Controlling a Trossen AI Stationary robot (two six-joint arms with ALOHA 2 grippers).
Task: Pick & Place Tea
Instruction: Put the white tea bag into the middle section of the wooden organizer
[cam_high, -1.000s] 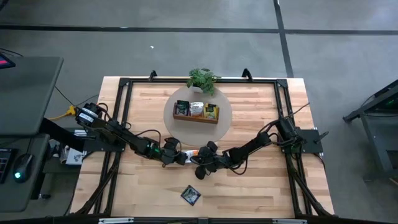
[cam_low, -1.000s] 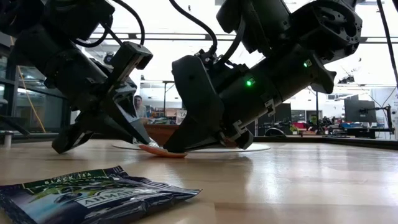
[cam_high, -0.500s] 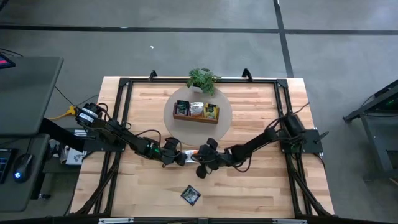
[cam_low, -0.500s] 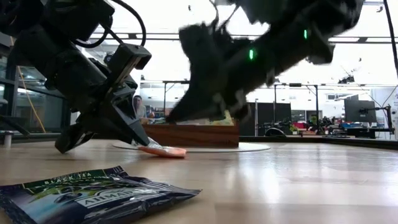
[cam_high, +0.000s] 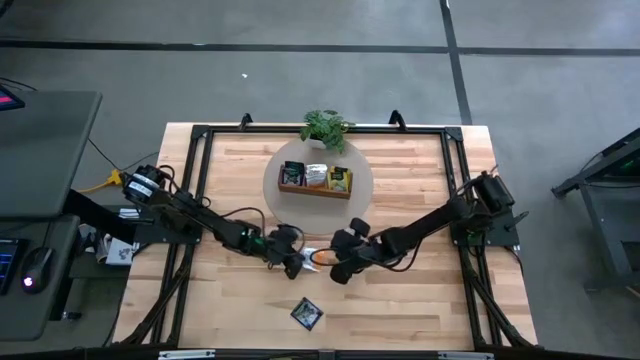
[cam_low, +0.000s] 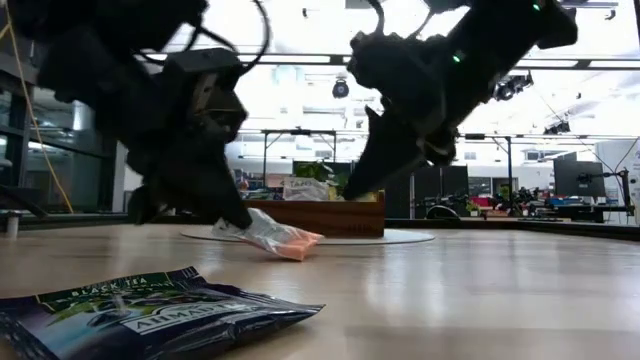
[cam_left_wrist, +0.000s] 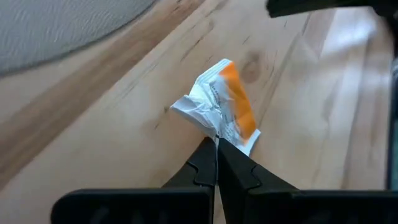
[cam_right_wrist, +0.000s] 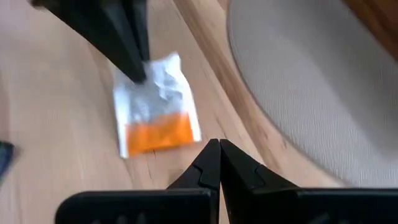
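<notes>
Pinching a corner of the orange sachet (cam_left_wrist: 229, 115), the left gripper (cam_left_wrist: 216, 144) is holding it low over the table (cam_high: 420, 180), its fingers pressed together on the crumpled white end. In the low view the sachet (cam_low: 275, 236) is hanging tilted, its orange end dipping toward the wood; whether that end is touching the table cannot be told. In the high view this is happening in front of the round mat (cam_high: 362, 190), near the table's middle, with the left gripper (cam_high: 298, 262) reaching in from the left.

The right gripper (cam_right_wrist: 219, 149) is hovering just beside the sachet, fingers pressed together and holding nothing; in the low view it is hanging clear of the table. From above it (cam_high: 336, 272) is sitting just right of the sachet (cam_high: 312, 257).

The tray (cam_high: 314, 191) is resting on the mat, in front of the plant (cam_high: 325, 127). Its three compartments are each holding sachets standing on edge: dark ones on the left, pale ones in the middle, yellow-green ones on the right.

A dark sachet (cam_high: 307, 314) is lying flat on its own near the front edge, well apart from both grippers; the low view shows it (cam_low: 150, 310) close up, labelled black tea.
</notes>
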